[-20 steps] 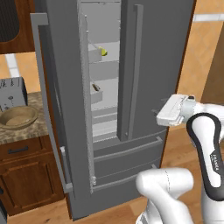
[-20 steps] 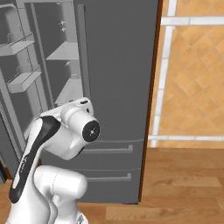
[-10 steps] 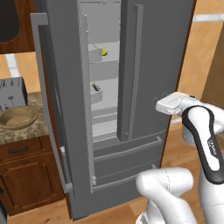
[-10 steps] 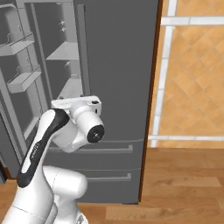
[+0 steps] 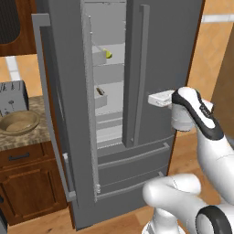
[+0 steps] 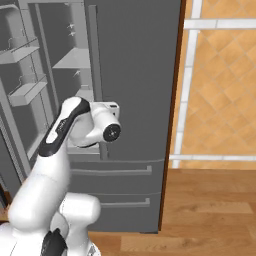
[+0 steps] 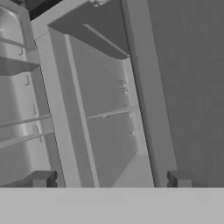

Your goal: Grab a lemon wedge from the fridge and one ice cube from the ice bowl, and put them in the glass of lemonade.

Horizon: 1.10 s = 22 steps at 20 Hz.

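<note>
Lower left of the left base view, a speckled stone bench [image 5: 18, 139] sits over a dark wood cabinet [image 5: 27, 192] with a drawer and a door. Warm wooden floor [image 6: 210, 210] spreads across the lower right of the right base view. Above it rises an orange diamond-tiled wall [image 6: 225, 90] crossed by white trim [image 6: 187, 85].

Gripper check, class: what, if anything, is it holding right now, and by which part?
Nothing. The gripper is open and empty in front of the fridge; the lemon wedge sits on its shelf.
</note>
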### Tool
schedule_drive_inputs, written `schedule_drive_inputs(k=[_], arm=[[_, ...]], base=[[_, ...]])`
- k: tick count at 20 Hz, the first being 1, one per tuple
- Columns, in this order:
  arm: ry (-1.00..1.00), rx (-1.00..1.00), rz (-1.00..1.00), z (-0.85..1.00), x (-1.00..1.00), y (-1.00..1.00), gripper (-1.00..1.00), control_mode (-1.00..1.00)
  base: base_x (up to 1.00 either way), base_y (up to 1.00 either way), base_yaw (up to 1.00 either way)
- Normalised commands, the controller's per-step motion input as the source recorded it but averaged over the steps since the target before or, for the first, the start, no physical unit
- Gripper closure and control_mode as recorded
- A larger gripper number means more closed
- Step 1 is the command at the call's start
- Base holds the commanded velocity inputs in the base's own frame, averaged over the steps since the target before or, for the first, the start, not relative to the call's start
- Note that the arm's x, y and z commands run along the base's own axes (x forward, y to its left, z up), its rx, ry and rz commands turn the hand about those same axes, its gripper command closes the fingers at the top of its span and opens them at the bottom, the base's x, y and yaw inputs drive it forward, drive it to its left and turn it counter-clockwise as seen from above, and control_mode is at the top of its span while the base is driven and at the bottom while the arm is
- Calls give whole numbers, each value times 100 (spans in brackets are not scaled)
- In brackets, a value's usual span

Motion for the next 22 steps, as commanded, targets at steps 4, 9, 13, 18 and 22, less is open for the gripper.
schedule_drive_inputs(k=[4,9,13,18,22], arm=[[8,0,0,-22,92,0,-100,-100],[12,0,-1,-24,95,0,-100,-100],[8,-1,-7,-20,99,1,-100,-100],[5,-10,-14,-28,100,26,-100,-100],[4,-6,-8,-8,49,21,100,-100]], base=[[0,0,0],[0,0,0],[0,0,0],[0,0,0],[0,0,0]])
